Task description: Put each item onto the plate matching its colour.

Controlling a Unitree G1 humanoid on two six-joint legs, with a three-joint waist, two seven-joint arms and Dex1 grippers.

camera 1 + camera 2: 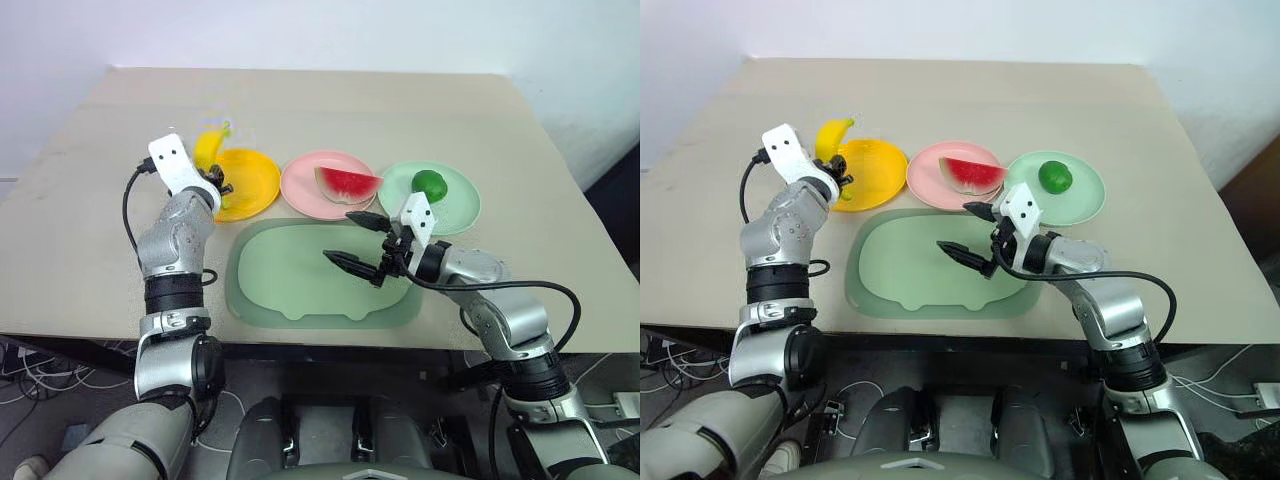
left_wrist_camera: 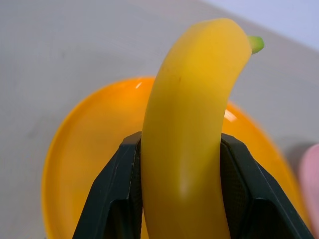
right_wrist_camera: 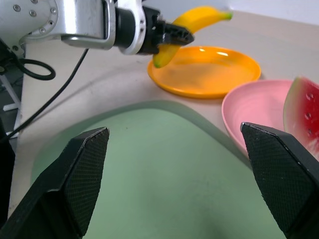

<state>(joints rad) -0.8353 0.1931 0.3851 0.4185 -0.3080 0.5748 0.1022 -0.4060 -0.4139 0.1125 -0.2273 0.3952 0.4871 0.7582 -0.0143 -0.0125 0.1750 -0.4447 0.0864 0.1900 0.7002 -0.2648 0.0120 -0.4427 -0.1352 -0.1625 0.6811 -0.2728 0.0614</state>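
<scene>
My left gripper (image 1: 213, 178) is shut on the curved yellow banana (image 1: 209, 146), held in the air over the near left edge of the yellow plate (image 1: 248, 183); the black fingers (image 2: 117, 189) clamp its middle. The red watermelon wedge (image 1: 346, 184) lies on the pink plate (image 1: 303, 184). The round green lime (image 1: 429, 185) rests on the mint green plate (image 1: 462, 208). Above the pale green tray (image 1: 300, 280), near its right side, my right gripper (image 1: 357, 238) stands open with nothing between its fingers.
The three plates stand in a row across the middle of the beige table (image 1: 320, 110), with the large tray just in front of them. A cable (image 1: 128, 205) loops off my left wrist. The table's near edge runs just in front of the tray.
</scene>
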